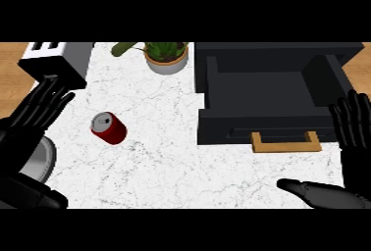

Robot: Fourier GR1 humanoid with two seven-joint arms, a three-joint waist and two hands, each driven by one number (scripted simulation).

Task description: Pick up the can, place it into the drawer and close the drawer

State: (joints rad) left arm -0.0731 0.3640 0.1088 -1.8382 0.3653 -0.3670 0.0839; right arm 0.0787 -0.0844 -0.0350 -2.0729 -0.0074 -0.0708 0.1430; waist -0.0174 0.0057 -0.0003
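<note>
A white marbled counter (pixel 167 162) carries a potted plant (pixel 165 56) at the far edge. The red can (pixel 109 128) stands left of centre, well apart from the black drawer (pixel 272 98) – pulled out, ready to take it. Left hand (pixel 36 110) and right hand (pixel 355 127) rest at the sides, fingers straight, holding nothing.

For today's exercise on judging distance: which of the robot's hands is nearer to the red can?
Left. The left hand is open just left of the can. The right hand is open at the far right edge, beyond the drawer.
</note>
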